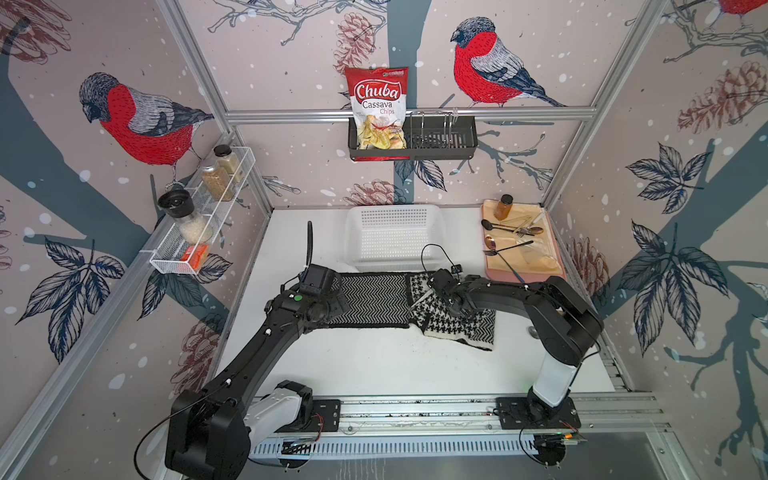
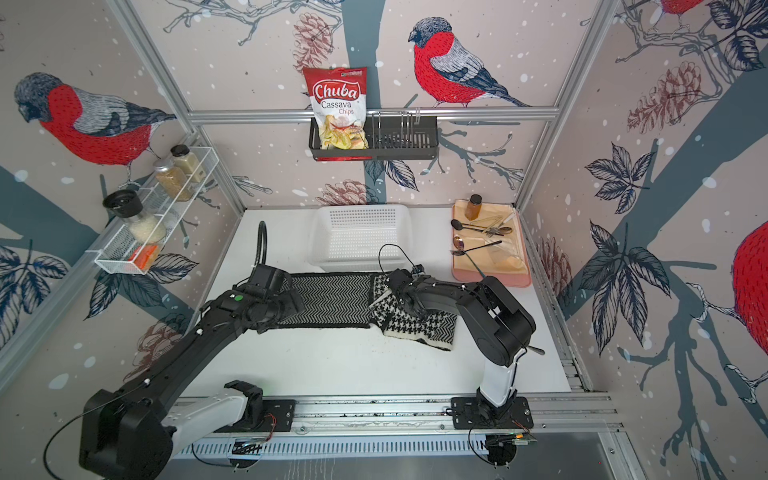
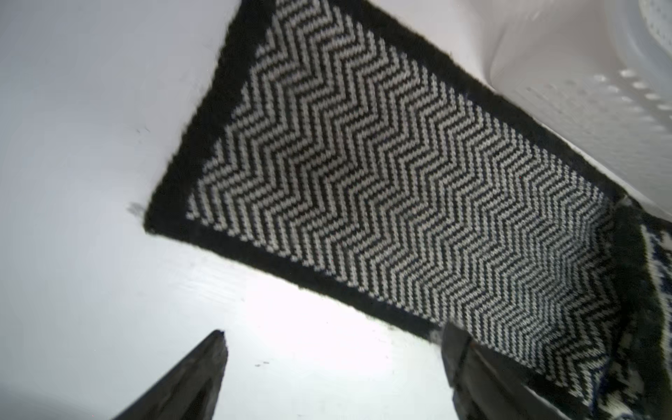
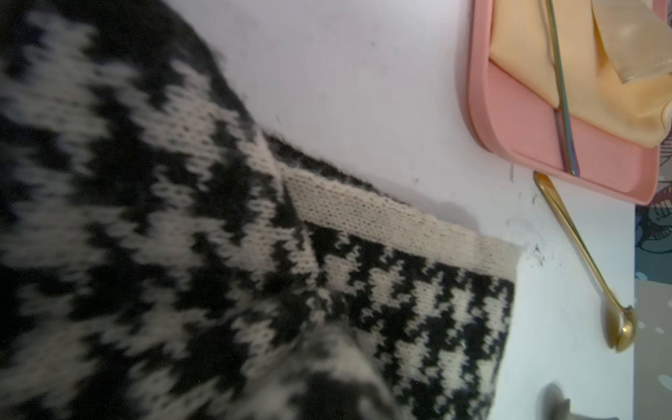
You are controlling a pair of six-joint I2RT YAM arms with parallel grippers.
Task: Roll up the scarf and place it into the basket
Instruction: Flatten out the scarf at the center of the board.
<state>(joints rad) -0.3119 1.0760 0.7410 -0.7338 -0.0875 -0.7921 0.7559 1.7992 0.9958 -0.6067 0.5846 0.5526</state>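
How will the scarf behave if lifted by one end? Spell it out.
Probably floppy: the scarf lies folded and creased near its houndstooth end. Likely light, being thin knit. Its fuzzy surface should grip rather than slide on the white table.

Chip bag, cutlery tray, spice jars

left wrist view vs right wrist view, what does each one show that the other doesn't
Only left wrist: the herringbone side of the scarf lying flat, the perforated wall of the basket, and the open left gripper. Only right wrist: the houndstooth side with a cream edge, the pink tray and a gold spoon beside it. Both: the scarf on the white table.
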